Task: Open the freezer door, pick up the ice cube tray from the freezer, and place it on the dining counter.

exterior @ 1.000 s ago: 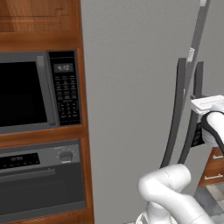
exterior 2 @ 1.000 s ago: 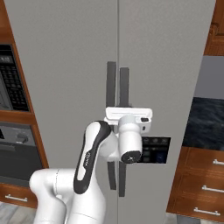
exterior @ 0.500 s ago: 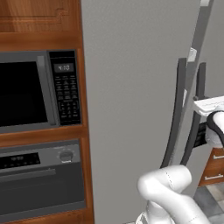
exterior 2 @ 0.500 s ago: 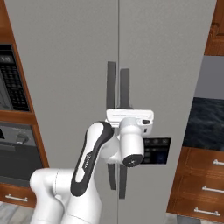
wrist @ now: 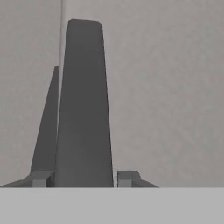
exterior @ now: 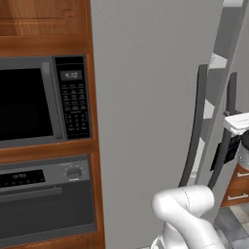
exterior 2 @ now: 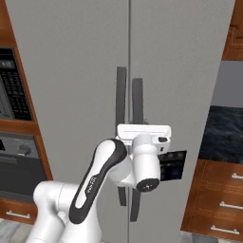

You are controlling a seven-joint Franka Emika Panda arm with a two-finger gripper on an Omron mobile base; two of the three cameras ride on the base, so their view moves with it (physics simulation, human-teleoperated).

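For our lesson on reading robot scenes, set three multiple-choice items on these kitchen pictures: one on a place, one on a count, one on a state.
1. The microwave sits where?
A. above the oven
B. below the oven
C. inside the freezer

2. How many dark vertical bar handles on the grey doors?
A. one
B. two
C. four

3. The gripper is:
A. straddling a handle
B. holding a tray
C. resting on the counter

Answers: 1 A, the left base view shows it stacked above; 2 B, two bars side by side; 3 A, the hand view shows fingertips either side of the bar.
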